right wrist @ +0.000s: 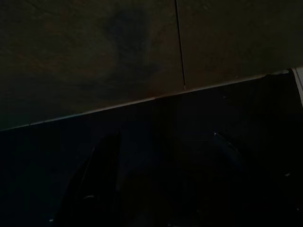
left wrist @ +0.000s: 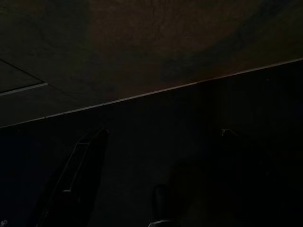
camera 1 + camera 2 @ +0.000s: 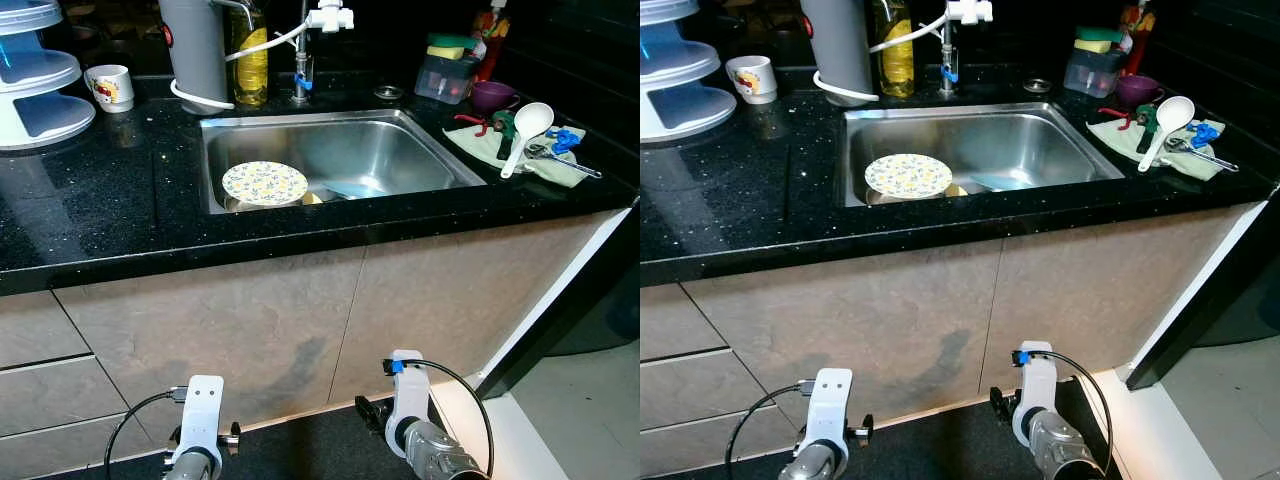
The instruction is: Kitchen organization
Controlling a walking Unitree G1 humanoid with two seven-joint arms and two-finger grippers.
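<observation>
A floral plate (image 3: 264, 183) lies in the steel sink (image 3: 400, 140), beside a pale blue item (image 3: 352, 188). On the black counter to the sink's right, a white ladle (image 3: 524, 130) and some small tools (image 3: 560, 148) rest on a green cloth (image 3: 478, 143). A purple bowl (image 3: 492, 95) and a clear box holding sponges (image 3: 445, 72) stand behind them. Both arms hang low in front of the cabinet doors, well below the counter. The left gripper (image 2: 163, 135) and the right gripper (image 1: 165, 137) point at the dark floor, fingers apart and holding nothing.
A white mug (image 3: 110, 86) and a tiered white rack (image 3: 35, 85) stand at the counter's left. A grey jug (image 3: 195, 50), a yellow bottle (image 3: 250, 60) and the tap (image 3: 300, 65) line the back. Pale floor (image 3: 570, 420) lies to the right.
</observation>
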